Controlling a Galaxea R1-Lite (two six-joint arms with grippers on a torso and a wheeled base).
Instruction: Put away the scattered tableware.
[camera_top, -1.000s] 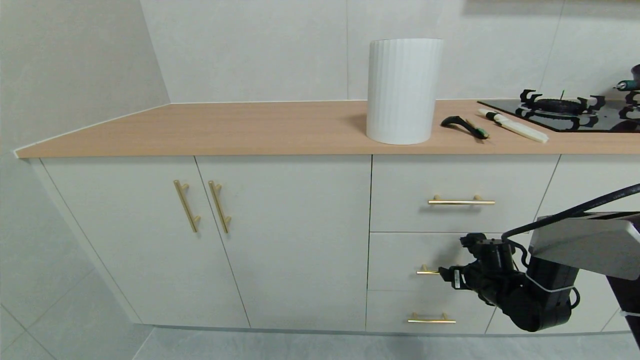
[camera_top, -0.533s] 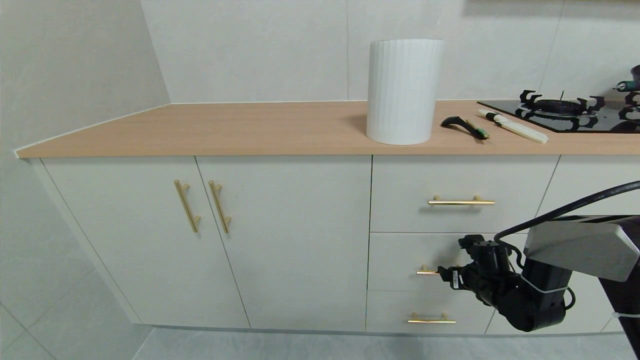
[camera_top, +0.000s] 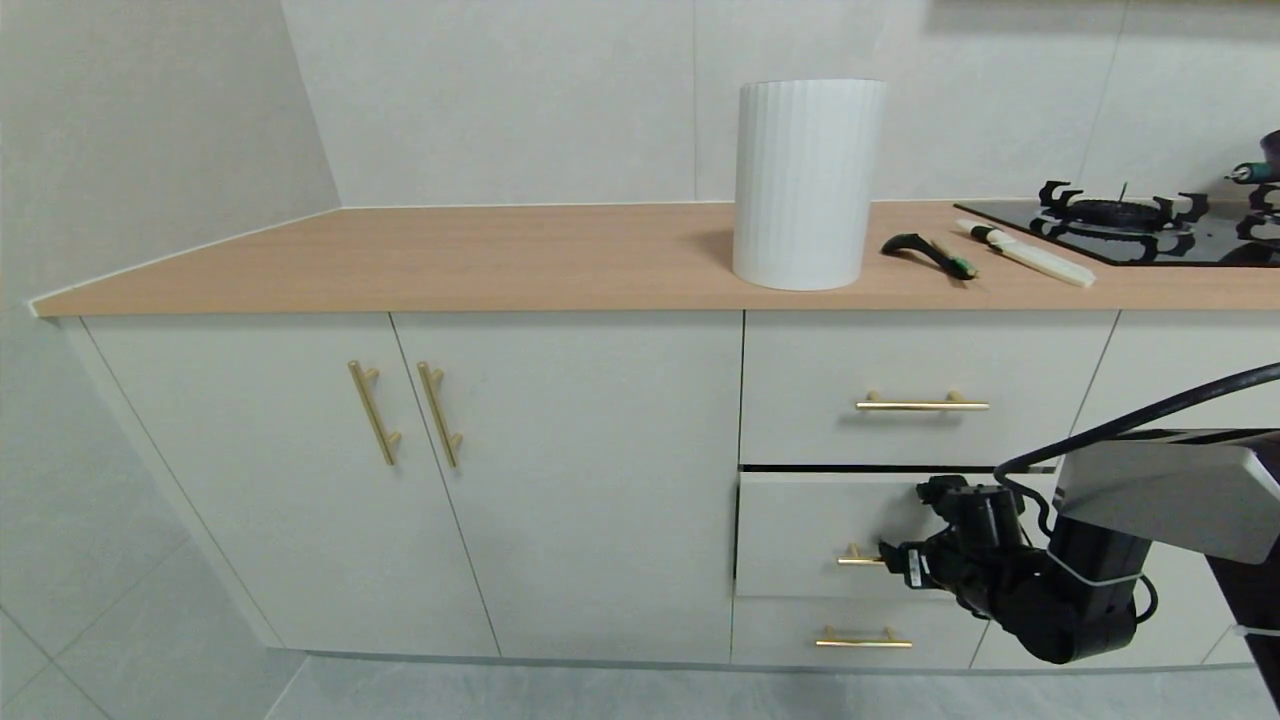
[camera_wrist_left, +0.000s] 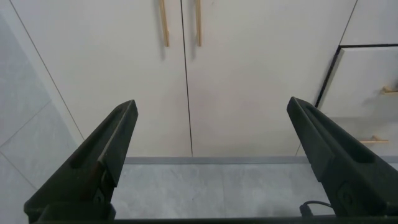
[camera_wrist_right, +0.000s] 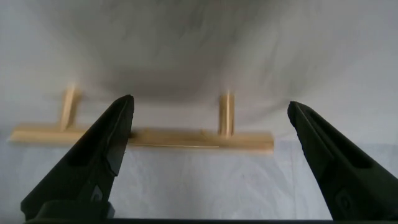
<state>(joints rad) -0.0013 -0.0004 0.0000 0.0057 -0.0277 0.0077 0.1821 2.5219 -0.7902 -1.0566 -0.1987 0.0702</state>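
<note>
Two tools: right tool (camera_top: 893, 556) spread at the handle (camera_top: 858, 560) of the middle drawer (camera_top: 800, 530), lower right of the head view; left tool (camera_wrist_left: 211, 107) spread, facing the cabinet doors (camera_wrist_left: 249, 74).
Drawer: slightly open.
Tableware: dark utensil (camera_top: 925, 249) and pale knife (camera_top: 1032, 263) on the worktop (camera_top: 450, 255), upper right, beside a white canister (camera_top: 805, 185).

mid drawer (camera_top: 800, 535) ajar, thin gap on top, canister (camera_top: 808, 185) just beside peeler (camera_top: 922, 248), blocks its left side

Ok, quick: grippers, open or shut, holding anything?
Left gripper: open, empty.
Right gripper: open, at the gold bar handle of the white middle drawer.
</note>
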